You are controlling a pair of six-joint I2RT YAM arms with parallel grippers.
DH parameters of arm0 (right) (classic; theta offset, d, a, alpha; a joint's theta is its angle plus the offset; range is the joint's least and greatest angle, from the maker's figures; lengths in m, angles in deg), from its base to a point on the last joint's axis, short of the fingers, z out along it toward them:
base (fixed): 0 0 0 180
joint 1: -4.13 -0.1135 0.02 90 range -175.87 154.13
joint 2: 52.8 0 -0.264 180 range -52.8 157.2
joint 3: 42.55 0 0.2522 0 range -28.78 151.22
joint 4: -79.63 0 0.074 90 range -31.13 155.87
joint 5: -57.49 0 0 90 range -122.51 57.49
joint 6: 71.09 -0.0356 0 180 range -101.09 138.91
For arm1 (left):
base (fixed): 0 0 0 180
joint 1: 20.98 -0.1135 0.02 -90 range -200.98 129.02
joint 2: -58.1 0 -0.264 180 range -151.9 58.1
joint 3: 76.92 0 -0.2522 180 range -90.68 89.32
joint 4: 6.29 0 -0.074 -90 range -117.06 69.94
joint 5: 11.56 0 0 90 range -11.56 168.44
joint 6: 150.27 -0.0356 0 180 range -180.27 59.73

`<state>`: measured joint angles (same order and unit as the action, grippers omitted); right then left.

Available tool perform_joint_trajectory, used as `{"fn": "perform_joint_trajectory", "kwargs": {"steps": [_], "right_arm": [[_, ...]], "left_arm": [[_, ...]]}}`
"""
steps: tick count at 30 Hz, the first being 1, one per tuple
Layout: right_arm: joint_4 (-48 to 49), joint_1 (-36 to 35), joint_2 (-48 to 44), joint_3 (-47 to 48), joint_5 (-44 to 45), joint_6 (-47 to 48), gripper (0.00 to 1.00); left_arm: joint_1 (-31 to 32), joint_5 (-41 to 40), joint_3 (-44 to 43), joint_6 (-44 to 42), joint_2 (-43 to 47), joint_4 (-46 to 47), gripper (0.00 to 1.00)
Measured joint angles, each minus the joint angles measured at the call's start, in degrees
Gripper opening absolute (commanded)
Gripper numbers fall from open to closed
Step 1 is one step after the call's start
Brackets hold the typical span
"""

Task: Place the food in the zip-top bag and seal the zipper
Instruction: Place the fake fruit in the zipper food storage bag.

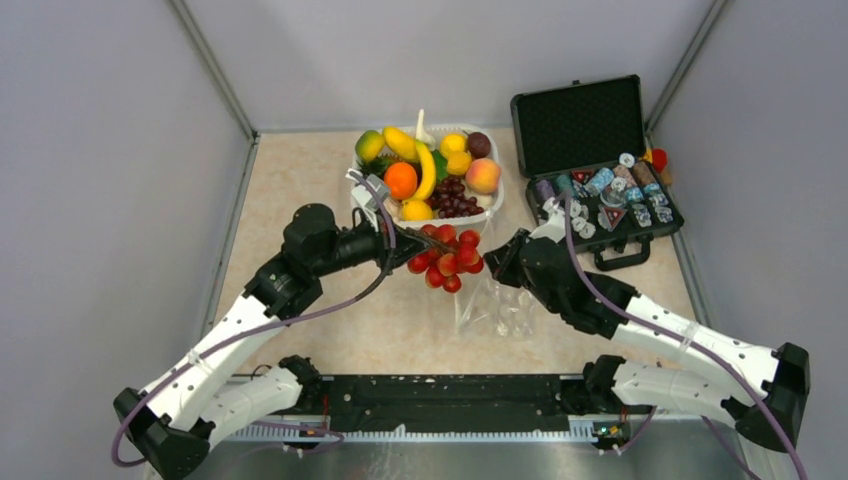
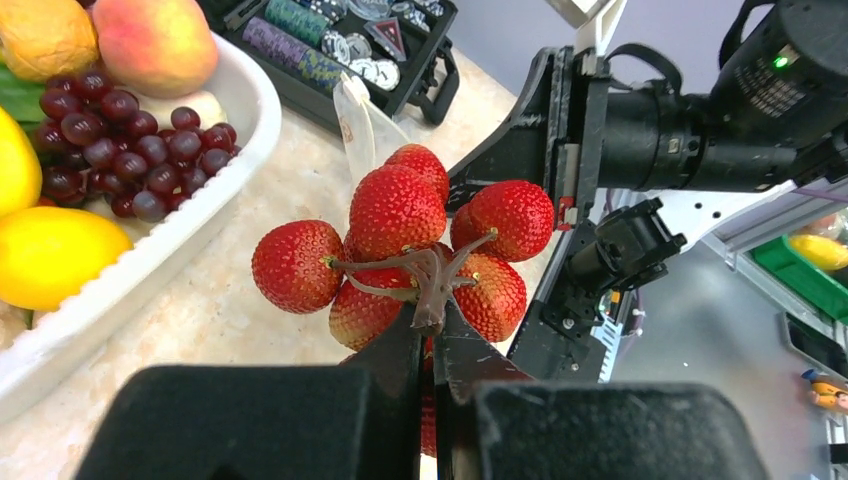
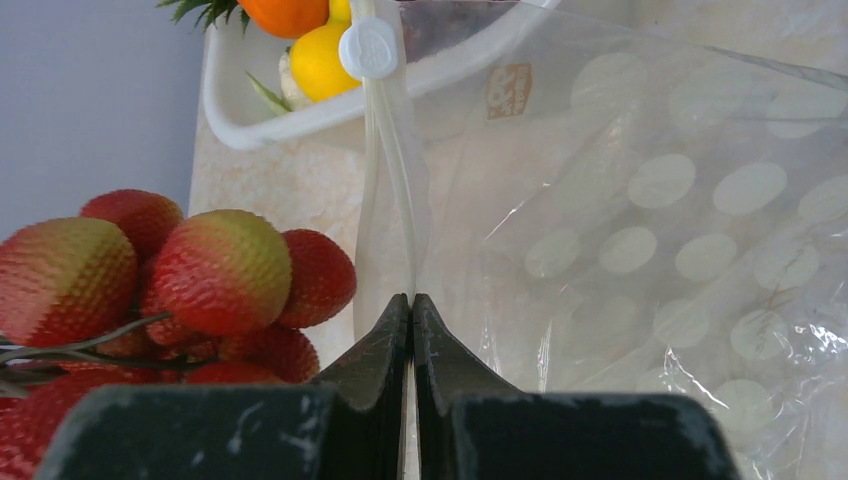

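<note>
Left wrist view gives me the strawberry cluster (image 2: 400,250): glossy red, dimpled berries on a brown branching stem (image 2: 432,285), which the left gripper (image 2: 430,330) clenches. It hangs over the table's (image 1: 400,330) middle, just on the near-edge side of the white tub (image 2: 150,265). Beside it, the right gripper (image 3: 411,325) is clamped on the whitish zipper (image 3: 388,200) of the clear, dotted zip-top bag (image 3: 650,200). The bag runs off frame on the right wrist; from above its outline nearly vanishes. I cannot tell whether its mouth is open.
</note>
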<state>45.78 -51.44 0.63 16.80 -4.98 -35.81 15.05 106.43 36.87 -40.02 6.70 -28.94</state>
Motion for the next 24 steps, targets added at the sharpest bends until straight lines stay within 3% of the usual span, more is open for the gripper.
{"fn": "perform_joint_trajectory", "kwargs": {"steps": [12,18,24], "right_arm": [[1.84,0.02,-2.38,-1.03,-1.88,-1.09,0.00],[2.10,0.22,-4.42,-1.40,-2.21,-1.51,0.00],[2.16,0.22,-4.74,-1.62,-2.93,-1.46,0.00]], "left_arm": [[13.35,-17.09,-0.35,-2.47,-6.29,-2.69,0.00],[14.05,-27.67,-0.55,-3.98,-7.96,-6.47,0.00],[14.05,-32.06,-0.90,-4.31,-7.93,-6.69,0.00]]}}
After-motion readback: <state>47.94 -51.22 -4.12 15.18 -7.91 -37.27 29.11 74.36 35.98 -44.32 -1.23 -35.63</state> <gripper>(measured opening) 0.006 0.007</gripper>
